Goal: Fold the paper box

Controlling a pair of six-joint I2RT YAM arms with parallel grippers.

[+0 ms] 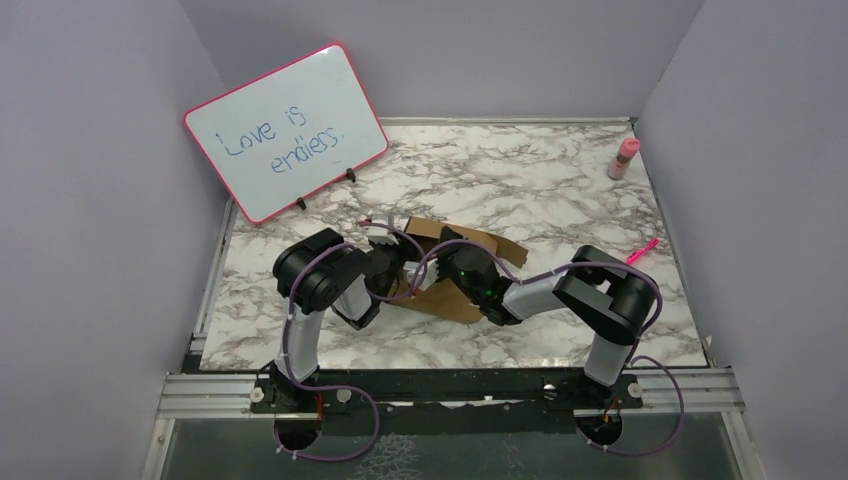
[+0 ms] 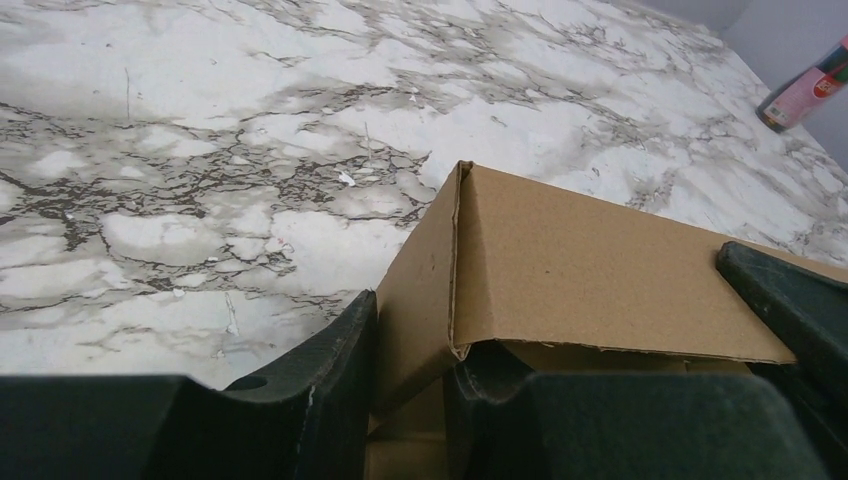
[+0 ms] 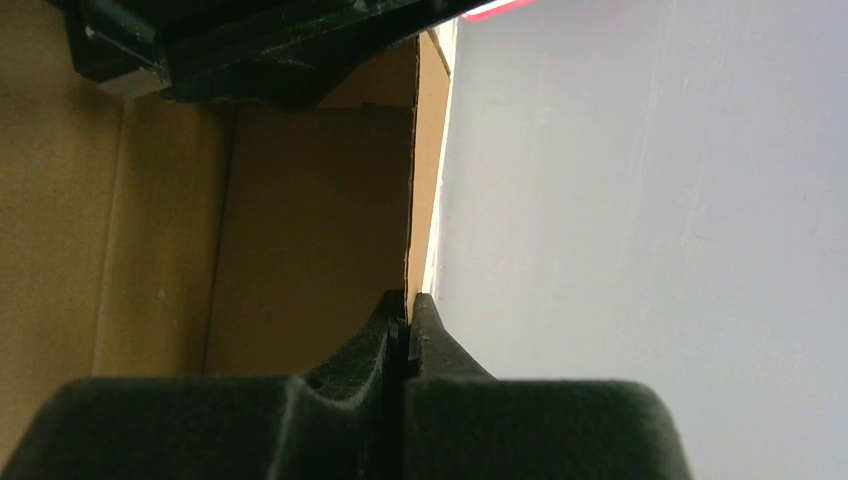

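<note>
paper box (image 1: 497,243) mid-table, partly folded, walls up, flaps loose, sitting between both arms

left gripper (image 2: 415,325): one finger outside the box's side wall, the other inside under the top flap, cardboard fills the gap, so clamped on that wall

right gripper (image 3: 408,305): jaws closed, pinching the thin edge of an upright panel, box interior to its left in the wrist view

marble table (image 1: 560,180); whiteboard (image 1: 290,130) propped at back left, pink bottle (image 1: 624,158) back right, pink pen (image 1: 643,250) near right edge
</note>
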